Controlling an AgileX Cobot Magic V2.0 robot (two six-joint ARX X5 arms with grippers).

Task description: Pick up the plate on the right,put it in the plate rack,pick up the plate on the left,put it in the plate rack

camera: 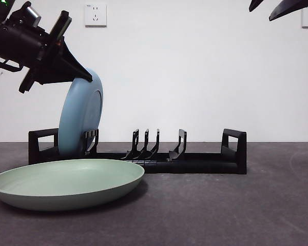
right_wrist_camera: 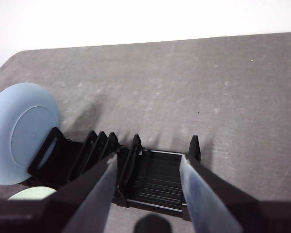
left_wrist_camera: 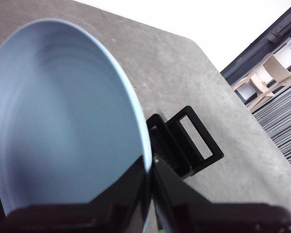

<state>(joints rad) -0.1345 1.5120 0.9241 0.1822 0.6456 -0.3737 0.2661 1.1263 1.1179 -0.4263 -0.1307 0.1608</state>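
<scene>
A light blue plate point(camera: 81, 119) stands nearly upright in the left end of the black plate rack point(camera: 195, 161), its lower edge down among the prongs. My left gripper point(camera: 74, 77) comes in from the upper left and is shut on the blue plate's top rim point(left_wrist_camera: 146, 170). A pale green plate point(camera: 66, 182) lies flat on the table in front of the rack's left end. My right gripper point(right_wrist_camera: 148, 182) hangs open high above the rack's right half, holding nothing; its tips show at the front view's top right corner point(camera: 285, 6).
The dark grey table point(camera: 246, 210) runs out to the right of the rack. A white wall with two sockets point(camera: 95, 15) is behind. Several rack prongs point(camera: 143, 144) to the right of the blue plate hold nothing.
</scene>
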